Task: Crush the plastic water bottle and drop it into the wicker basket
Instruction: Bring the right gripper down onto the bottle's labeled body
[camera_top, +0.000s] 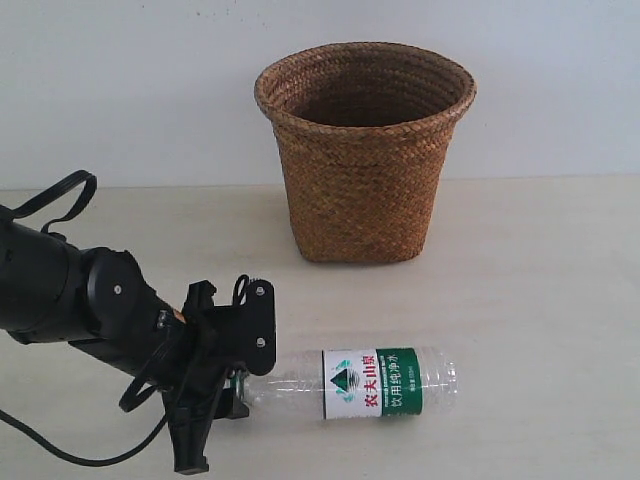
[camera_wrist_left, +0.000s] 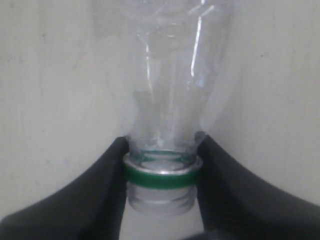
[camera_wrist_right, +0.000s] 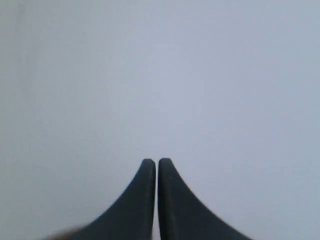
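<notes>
The plastic water bottle (camera_top: 375, 383) lies on its side on the table at the front, its white-and-green label up and its neck pointing left. My left gripper (camera_top: 240, 385) is shut on that neck. In the left wrist view the two black fingers press on either side of the green ring, the clear body of the plastic water bottle (camera_wrist_left: 170, 75) stretching away from my left gripper (camera_wrist_left: 161, 144). No cap shows on the threaded mouth. The wicker basket (camera_top: 365, 190) stands upright behind, apart from the bottle. My right gripper (camera_wrist_right: 156, 162) is shut on nothing, facing a blank pale surface.
The beige table (camera_top: 540, 280) runs back to a plain white wall. A black cable loop (camera_top: 60, 190) rises from the left arm at the left edge. The right arm is outside the exterior view.
</notes>
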